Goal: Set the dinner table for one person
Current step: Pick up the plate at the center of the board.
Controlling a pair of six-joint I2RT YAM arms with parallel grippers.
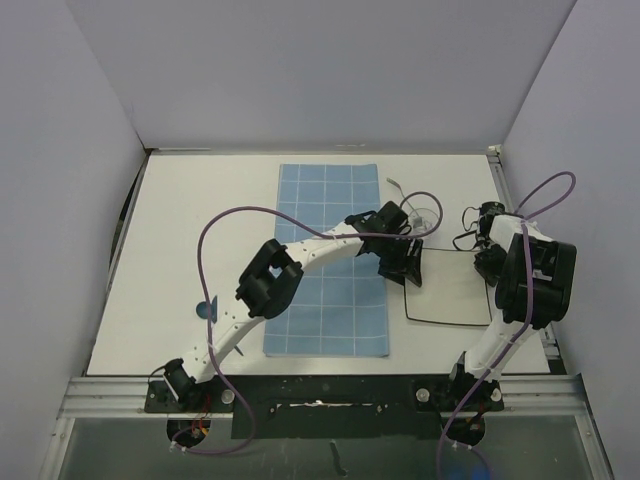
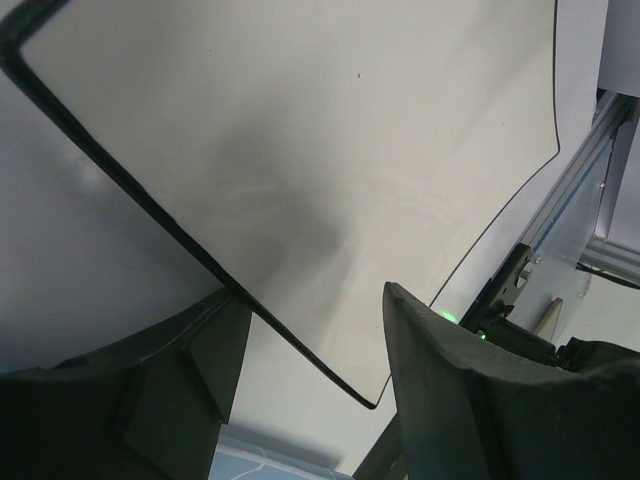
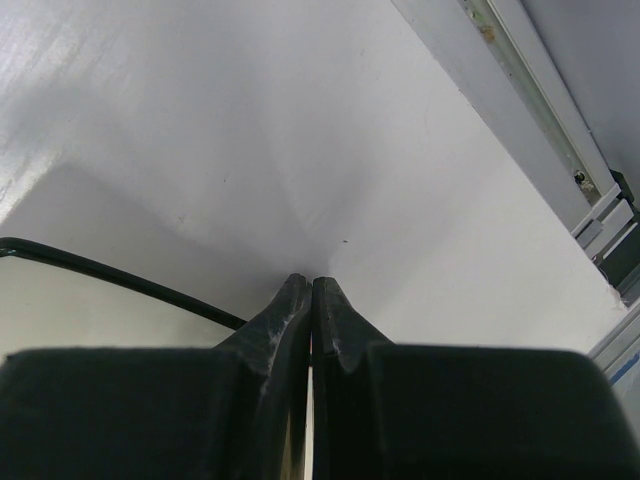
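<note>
A white square plate with a thin black rim lies on the dinner table, right of the blue gridded mat. My left gripper is at the plate's left edge. In the left wrist view the left gripper is open, and the plate has its black rim and one corner running between the fingers. My right gripper is by the plate's far right corner. Seen from the right wrist, the right gripper is closed on the plate's rim.
A clear glass stands just behind the left gripper, near the mat's far right corner. A small clear item lies beyond it. A small blue thing shows beside the left arm. Metal rails line the near edge.
</note>
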